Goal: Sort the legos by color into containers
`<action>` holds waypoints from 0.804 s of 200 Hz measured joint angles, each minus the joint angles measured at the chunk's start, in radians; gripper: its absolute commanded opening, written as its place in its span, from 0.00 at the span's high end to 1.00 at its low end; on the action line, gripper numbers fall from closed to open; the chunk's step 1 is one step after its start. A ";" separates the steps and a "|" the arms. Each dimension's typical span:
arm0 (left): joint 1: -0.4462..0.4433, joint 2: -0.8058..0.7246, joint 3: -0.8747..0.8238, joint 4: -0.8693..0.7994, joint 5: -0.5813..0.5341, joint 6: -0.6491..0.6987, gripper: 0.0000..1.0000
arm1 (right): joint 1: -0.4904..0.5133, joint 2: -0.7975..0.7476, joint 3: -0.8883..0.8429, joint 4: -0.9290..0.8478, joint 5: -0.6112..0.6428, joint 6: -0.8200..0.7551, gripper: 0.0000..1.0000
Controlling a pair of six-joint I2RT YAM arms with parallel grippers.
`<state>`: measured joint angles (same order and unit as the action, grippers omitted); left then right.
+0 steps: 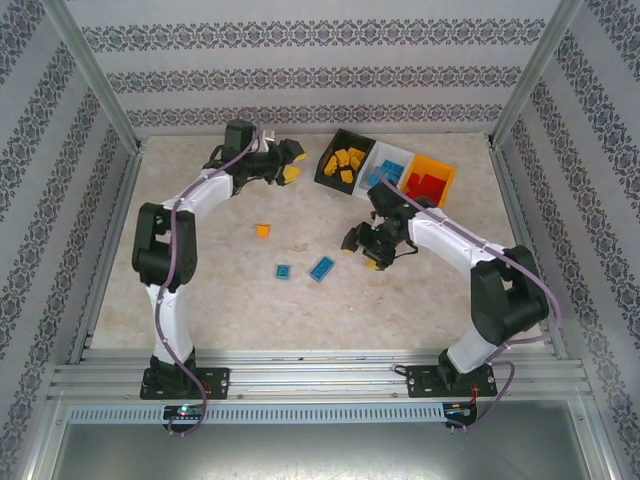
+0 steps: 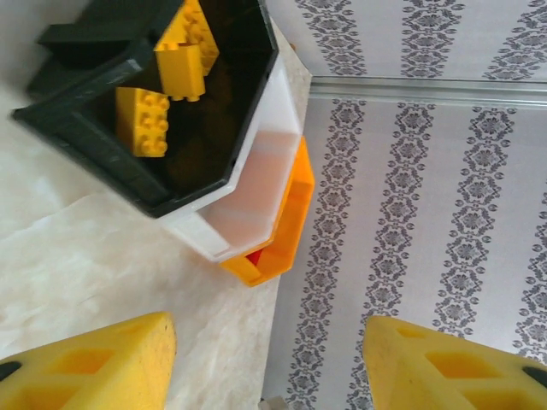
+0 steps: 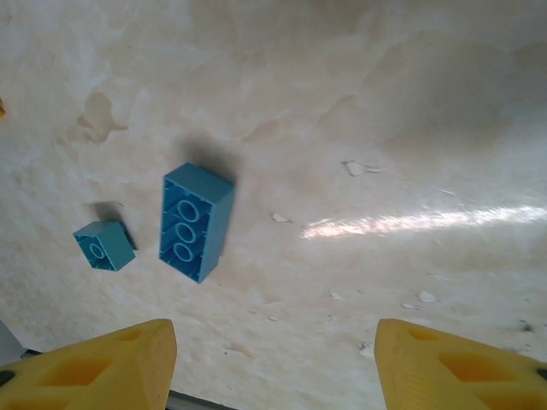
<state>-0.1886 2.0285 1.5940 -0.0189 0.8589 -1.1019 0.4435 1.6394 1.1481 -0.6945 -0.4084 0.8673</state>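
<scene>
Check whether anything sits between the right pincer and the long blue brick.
Nothing visible does. The open right pincer hangs over bare table; the long blue brick lies just ahead, hollow side up. A small blue brick sits beyond it, apart.

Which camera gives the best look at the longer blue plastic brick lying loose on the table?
The right wrist view: the longer blue plastic brick lies close below, underside up, its three round tubes plain. The top external view shows it as a small blue patch.
</scene>
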 measured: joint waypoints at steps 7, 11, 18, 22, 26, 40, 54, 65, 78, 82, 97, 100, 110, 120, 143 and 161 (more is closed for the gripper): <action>0.010 -0.030 -0.021 -0.020 -0.003 0.021 0.40 | 0.011 0.019 0.014 0.005 0.000 0.002 0.36; 0.016 -0.048 -0.032 -0.030 -0.004 0.034 0.40 | 0.018 0.031 0.024 0.007 0.000 0.002 0.36; 0.026 -0.077 -0.048 -0.051 -0.007 0.055 0.39 | 0.029 0.051 0.040 0.011 0.000 0.002 0.36; 0.032 -0.096 -0.057 -0.063 -0.006 0.068 0.39 | 0.035 0.062 0.049 0.013 -0.001 0.003 0.36; 0.036 -0.110 -0.064 -0.073 -0.007 0.079 0.39 | 0.042 0.074 0.058 0.016 -0.001 0.003 0.36; 0.056 -0.168 -0.095 -0.105 -0.011 0.117 0.39 | 0.064 0.110 0.088 0.024 -0.002 0.003 0.36; 0.076 -0.221 -0.130 -0.134 -0.015 0.149 0.39 | 0.084 0.138 0.115 0.027 -0.004 0.004 0.36; 0.094 -0.257 -0.160 -0.155 -0.019 0.171 0.39 | 0.097 0.158 0.135 0.031 -0.004 0.007 0.36; 0.116 -0.291 -0.196 -0.179 -0.023 0.192 0.39 | 0.112 0.180 0.160 0.034 -0.008 0.012 0.36; 0.122 -0.299 -0.204 -0.187 -0.024 0.198 0.39 | 0.116 0.187 0.167 0.033 -0.008 0.014 0.36; 0.145 -0.326 -0.241 -0.216 -0.027 0.222 0.39 | 0.130 0.207 0.194 0.033 -0.009 0.015 0.36; 0.149 -0.333 -0.249 -0.224 -0.029 0.227 0.39 | 0.132 0.211 0.199 0.033 -0.009 0.015 0.36; 0.160 -0.348 -0.272 -0.245 -0.033 0.242 0.39 | 0.140 0.225 0.217 0.033 -0.012 0.015 0.36; 0.171 -0.364 -0.293 -0.267 -0.037 0.256 0.39 | 0.146 0.237 0.232 0.030 -0.012 0.015 0.36; 0.186 -0.404 -0.351 -0.300 -0.048 0.284 0.39 | 0.157 0.256 0.263 0.016 -0.012 0.013 0.36; 0.201 -0.436 -0.394 -0.337 -0.059 0.307 0.39 | 0.165 0.263 0.288 0.002 -0.012 0.010 0.36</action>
<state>0.0128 1.5929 1.1999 -0.3557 0.7998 -0.7952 0.6086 1.9022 1.4364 -0.6922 -0.4202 0.8768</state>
